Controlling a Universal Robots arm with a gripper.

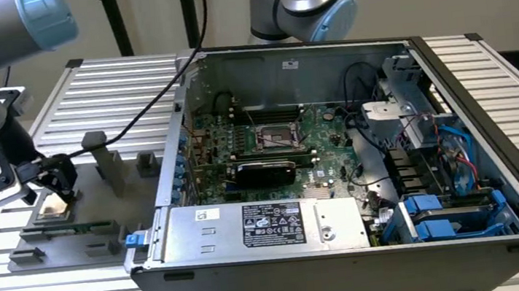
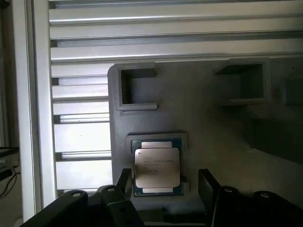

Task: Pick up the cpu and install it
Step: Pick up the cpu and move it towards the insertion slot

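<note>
cpu (image 2: 157, 163) lies flat in a shallow pocket of the grey holder (image 2: 213, 132), metal top up, near the holder's edge that faces away from the computer case (image 1: 352, 267). In the exterior view the cpu (image 1: 51, 206) and the holder (image 1: 91, 209) sit on the slatted table, with the case just beside the holder on the exterior view's right. The gripper (image 2: 164, 182) hangs low over the pocket with its jaws spread wide, one finger on each side of the chip, gripping nothing; whether a finger touches the holder I cannot tell.

The likely risk is an off-centre close: one finger would meet the chip first and shove it against the pocket rim, so it tilts or jams. The chip is thin, so a shallow grip might also let it slip out on lifting
</note>
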